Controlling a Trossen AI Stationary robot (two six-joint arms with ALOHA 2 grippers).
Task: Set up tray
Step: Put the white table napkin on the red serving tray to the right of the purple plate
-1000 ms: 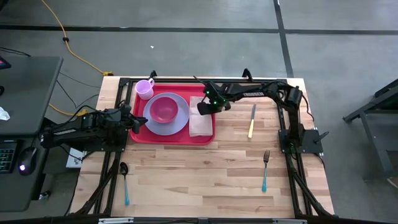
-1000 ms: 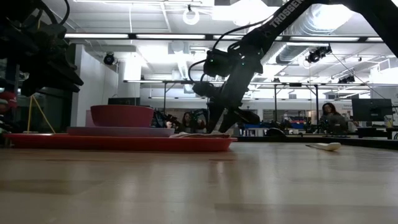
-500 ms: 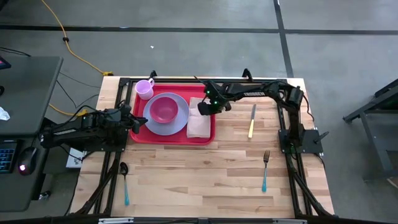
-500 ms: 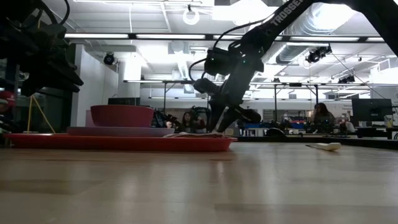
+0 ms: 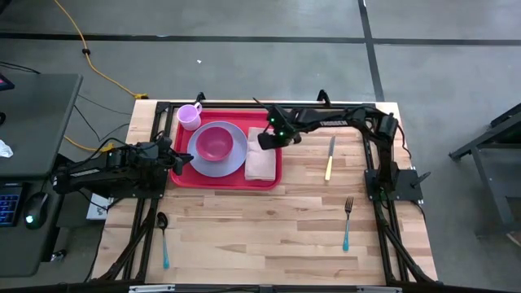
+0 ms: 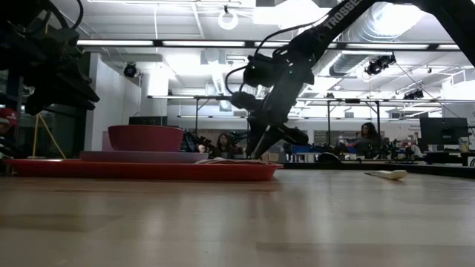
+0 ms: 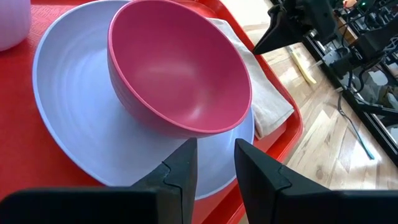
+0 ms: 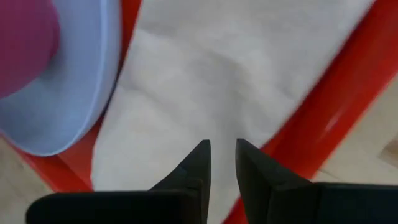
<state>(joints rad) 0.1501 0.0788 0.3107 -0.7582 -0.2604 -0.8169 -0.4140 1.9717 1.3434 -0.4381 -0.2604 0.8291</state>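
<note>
The red tray [image 5: 181, 175] lies flat on the table's far left part. On it stand a lavender plate [image 5: 232, 164] with a pink bowl [image 5: 214, 143], a pale cup [image 5: 189, 115] at its far left corner, and a white napkin [image 5: 261, 163] along its right side. My right gripper [image 5: 267, 142] points down just above the napkin's far end [image 8: 186, 81], fingers narrowly open. My left gripper [image 7: 215, 163] hovers over the tray's left edge, raised [image 6: 52, 63], also narrowly open, facing the plate [image 7: 74, 130] and bowl [image 7: 180, 74].
On the bare wood right of the tray lie a knife [image 5: 330, 157] with a yellow handle and, nearer, a fork [image 5: 348, 221] with a blue handle. A spoon [image 5: 163, 238] lies near the table's near left edge. The near half of the table has free room.
My right gripper has risen slightly above the napkin, which has stayed flat on the tray.
</note>
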